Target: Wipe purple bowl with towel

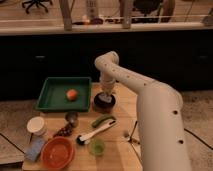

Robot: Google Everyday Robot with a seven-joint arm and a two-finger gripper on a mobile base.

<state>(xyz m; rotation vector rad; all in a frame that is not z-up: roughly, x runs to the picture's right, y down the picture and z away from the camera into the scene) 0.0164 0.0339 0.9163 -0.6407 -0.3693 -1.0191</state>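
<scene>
The purple bowl [103, 103] sits on the wooden table just right of the green tray. A pale grey-blue towel [105, 98] lies inside the bowl. My gripper [106, 94] reaches straight down over the bowl from the white arm, at the towel. The lower part of the gripper is hidden by the cloth.
A green tray [52, 97] holds an orange ball [72, 94]. In front lie a green cucumber-like item [103, 120], a white-handled brush [92, 134], a light green cup [96, 146], an orange-red bowl [57, 152], a white cup [36, 125], a blue-grey pad [34, 149] and metal utensils [131, 136].
</scene>
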